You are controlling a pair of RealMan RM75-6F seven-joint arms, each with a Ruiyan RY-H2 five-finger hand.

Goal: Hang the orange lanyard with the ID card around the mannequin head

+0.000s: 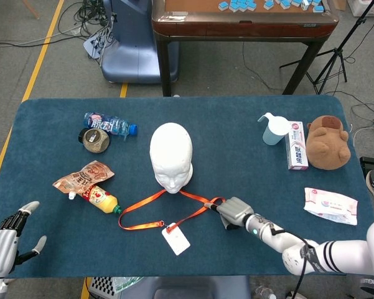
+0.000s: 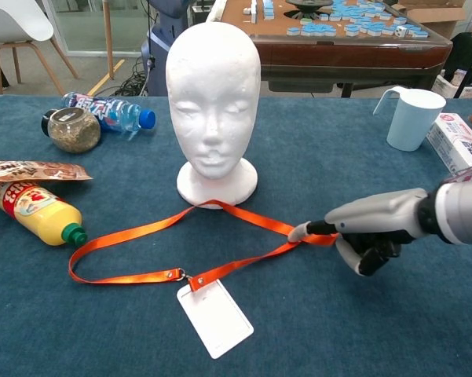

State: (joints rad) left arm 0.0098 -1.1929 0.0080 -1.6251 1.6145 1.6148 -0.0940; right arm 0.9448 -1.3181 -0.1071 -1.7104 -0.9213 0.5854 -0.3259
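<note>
While the orange lanyard (image 2: 220, 236) lies flat on the blue worktop (image 1: 236, 162) in a long skinny loop, its right-hand bend is pressed down by one outstretched finger of the right hand (image 2: 369, 228), the thumb off the strap and the rest of the fingers curled under. So the hand sits at the far right tip of the loop, and the strap runs away from it to the left in two lines: one goes up to touch the front of the mannequin head's base, the other goes lower, past the metal clip. The ID card (image 2: 214, 316) hangs off that clip and lies face up on the cloth, nearest the front edge, a bit left of the hand.

The mannequin head (image 2: 212, 102) stands upright just behind the loop, nothing around its neck yet. The lanyard's left end reaches almost to the green cap of a yellow squeeze bottle (image 2: 35, 214), which lies on its side next to a snack pouch (image 1: 84, 175).

The left hand (image 1: 5, 240) is way off at the front left corner, fingers spread, holding nothing; only the head view shows it.

Further out: a water bottle (image 1: 109, 124) and a small jar (image 1: 94, 139) at back left, a pale blue jug (image 2: 412, 116), a toothpaste box (image 1: 297, 149), a brown plush toy (image 1: 327, 142) and a pack of wipes (image 1: 331, 205) on the right.
</note>
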